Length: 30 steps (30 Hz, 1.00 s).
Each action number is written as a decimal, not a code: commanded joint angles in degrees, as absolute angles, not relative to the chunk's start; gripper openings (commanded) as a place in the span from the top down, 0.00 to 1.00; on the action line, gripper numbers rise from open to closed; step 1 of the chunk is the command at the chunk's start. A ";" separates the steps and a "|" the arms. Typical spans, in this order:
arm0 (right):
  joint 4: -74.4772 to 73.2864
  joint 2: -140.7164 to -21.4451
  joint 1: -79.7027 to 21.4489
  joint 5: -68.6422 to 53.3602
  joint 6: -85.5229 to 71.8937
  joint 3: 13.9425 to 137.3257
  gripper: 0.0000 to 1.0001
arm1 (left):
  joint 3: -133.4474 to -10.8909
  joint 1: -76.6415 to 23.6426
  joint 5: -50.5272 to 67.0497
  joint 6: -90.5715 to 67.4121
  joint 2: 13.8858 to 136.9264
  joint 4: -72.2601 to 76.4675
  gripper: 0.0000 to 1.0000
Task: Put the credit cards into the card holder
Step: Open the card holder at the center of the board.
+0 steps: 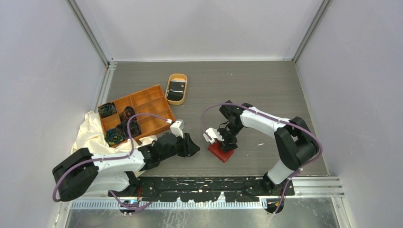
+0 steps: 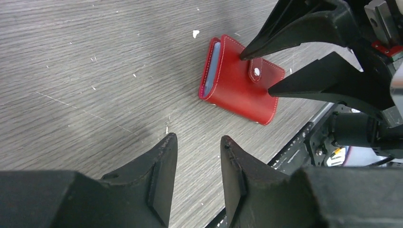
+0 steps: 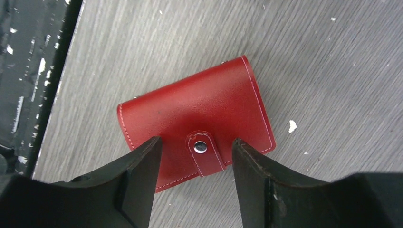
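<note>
Near table's (image 1: 266,80) near edge, right gripper (image 3: 195,140) wide over shut card holder (image 3: 190,114), left gripper (image 2: 198,137) narrow, empty; we risk shoving it off.

Top view: high, fixed at 6 o'clock edge, looks down on whole table (image 1: 266,85), far. Left wrist: low, close, oblique, faces 3 o'clock. Right wrist: near-vertical, very close. All three share card holder (image 1: 220,153) (image 2: 233,90) (image 3: 190,118); left wrist also shows right gripper (image 2: 256,73).

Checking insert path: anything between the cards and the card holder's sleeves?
Yes. The card holder lies shut, snap tab looks fastened across it, sleeves closed in. Right gripper, open, straddles the tab, nothing between.
</note>
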State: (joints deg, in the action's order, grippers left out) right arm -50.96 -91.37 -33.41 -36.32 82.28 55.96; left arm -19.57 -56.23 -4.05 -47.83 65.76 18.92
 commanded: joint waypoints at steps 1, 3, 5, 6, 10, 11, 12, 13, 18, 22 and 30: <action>-48.66 -93.27 -33.75 -31.88 81.37 57.15 0.41 | -21.52 -56.51 -5.33 -47.82 70.02 28.17 0.61; -48.67 -93.92 -34.19 -30.19 81.59 56.84 0.48 | -22.67 -56.46 -4.20 -47.89 72.71 30.07 0.61; -48.64 -94.33 -34.54 -28.73 81.93 56.42 0.55 | -24.07 -56.47 -3.08 -48.15 75.14 31.04 0.62; -48.64 -94.39 -34.64 -28.28 82.20 56.16 0.60 | -24.68 -56.49 -2.65 -48.29 76.19 31.41 0.62; -48.34 -93.87 -34.80 -27.29 82.81 55.06 0.76 | -26.49 -56.73 -1.58 -49.10 79.75 33.23 0.68; -48.36 -93.66 -34.78 -27.25 82.99 54.88 0.80 | -26.84 -56.88 -1.59 -49.20 80.32 33.33 0.69; -48.43 -93.39 -34.80 -27.37 83.16 54.74 0.83 | -27.20 -57.05 -1.85 -49.22 80.91 33.39 0.69; -48.57 -93.15 -34.77 -27.65 83.31 54.57 0.86 | -27.50 -57.22 -2.15 -49.22 81.44 33.40 0.69; -48.70 -91.27 -34.76 -30.37 82.20 54.68 0.99 | -28.81 -57.47 -2.94 -48.43 85.42 33.43 0.65; -48.81 -89.14 -33.86 -35.07 78.39 55.86 0.99 | -29.53 -57.46 -2.43 -46.28 87.80 34.03 0.60; -46.08 -86.52 -26.71 -44.51 60.70 58.79 0.99 | -27.38 -57.45 -5.50 -44.13 82.85 31.13 0.56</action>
